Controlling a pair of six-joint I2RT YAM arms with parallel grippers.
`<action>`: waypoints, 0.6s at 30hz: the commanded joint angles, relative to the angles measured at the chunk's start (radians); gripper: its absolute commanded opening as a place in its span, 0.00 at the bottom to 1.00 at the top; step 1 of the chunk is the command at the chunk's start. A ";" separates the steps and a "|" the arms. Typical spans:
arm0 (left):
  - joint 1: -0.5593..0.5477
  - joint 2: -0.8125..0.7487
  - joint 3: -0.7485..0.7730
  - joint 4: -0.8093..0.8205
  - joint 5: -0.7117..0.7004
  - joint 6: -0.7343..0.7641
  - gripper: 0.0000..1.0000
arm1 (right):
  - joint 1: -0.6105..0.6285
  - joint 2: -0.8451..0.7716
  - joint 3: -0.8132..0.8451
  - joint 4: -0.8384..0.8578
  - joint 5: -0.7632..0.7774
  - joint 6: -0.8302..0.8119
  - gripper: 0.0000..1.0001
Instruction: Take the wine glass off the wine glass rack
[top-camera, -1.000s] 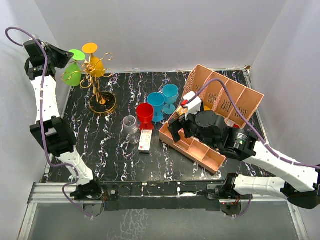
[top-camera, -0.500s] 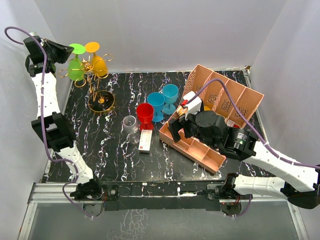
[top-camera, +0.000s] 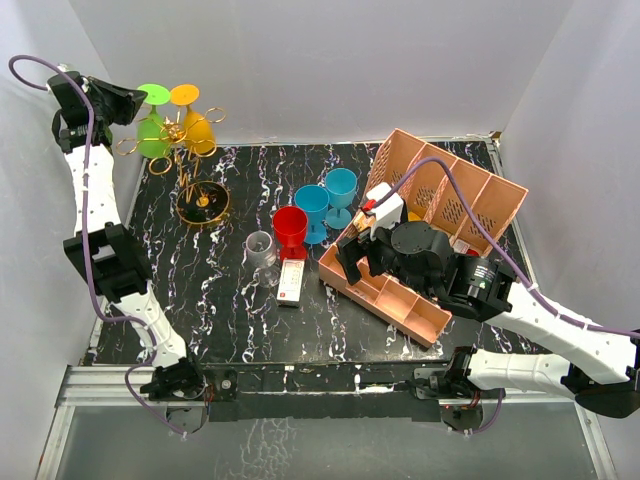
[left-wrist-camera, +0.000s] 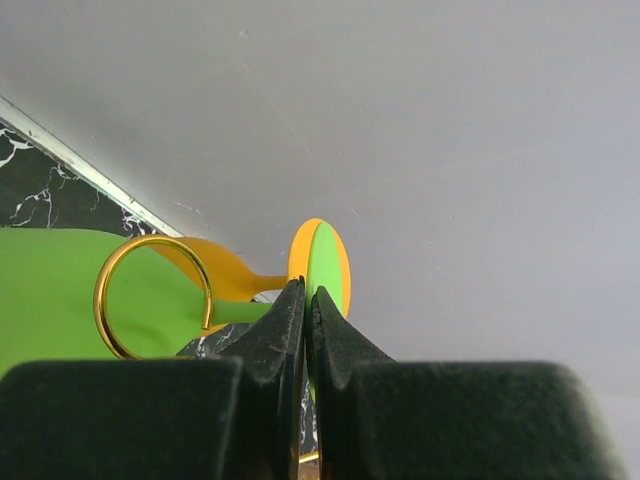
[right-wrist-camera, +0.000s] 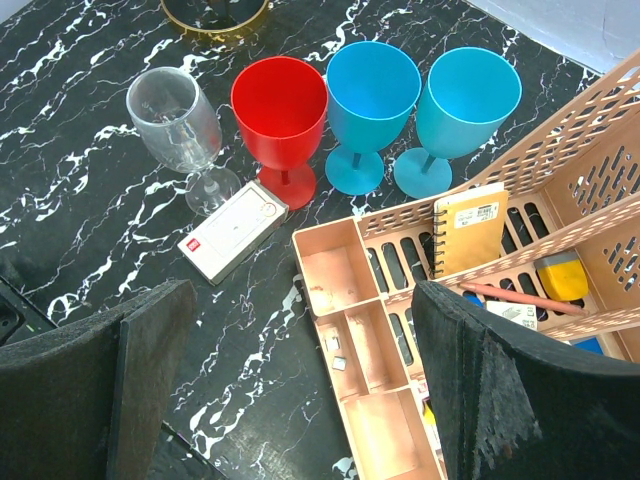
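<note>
The gold wire wine glass rack (top-camera: 188, 160) stands at the table's far left on its round base (top-camera: 204, 203). A green wine glass (top-camera: 152, 137) and an orange wine glass (top-camera: 200, 130) hang upside down from its loop arms. My left gripper (top-camera: 133, 100) is shut on the green glass's round foot (top-camera: 155, 95). In the left wrist view the pads (left-wrist-camera: 306, 295) pinch the foot (left-wrist-camera: 328, 262) edge-on. The green stem lies at the open end of a gold loop (left-wrist-camera: 103, 300), with the orange glass (left-wrist-camera: 215, 268) behind. My right gripper (right-wrist-camera: 305, 320) is open and empty over the pink organizer.
A red glass (top-camera: 290, 227), two blue glasses (top-camera: 312, 207) (top-camera: 340, 190) and a clear glass (top-camera: 260, 247) stand mid-table, with a small white box (top-camera: 291, 281) in front. The pink slotted organizer (top-camera: 470, 200) and its tray (top-camera: 385, 295) fill the right side. White walls close in behind and left.
My left gripper has risen and moved away a little with the green glass's foot in it. The rack has shifted slightly with it. The right arm has not moved.
</note>
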 joint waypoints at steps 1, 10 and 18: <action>0.008 0.005 0.056 0.061 -0.061 -0.031 0.00 | -0.002 -0.016 0.046 0.053 0.006 0.012 0.99; 0.009 0.025 0.073 0.149 -0.131 -0.082 0.00 | -0.001 -0.012 0.054 0.053 -0.003 0.018 0.99; 0.009 0.028 0.118 0.194 -0.196 -0.074 0.00 | -0.001 -0.012 0.063 0.044 -0.012 0.032 0.99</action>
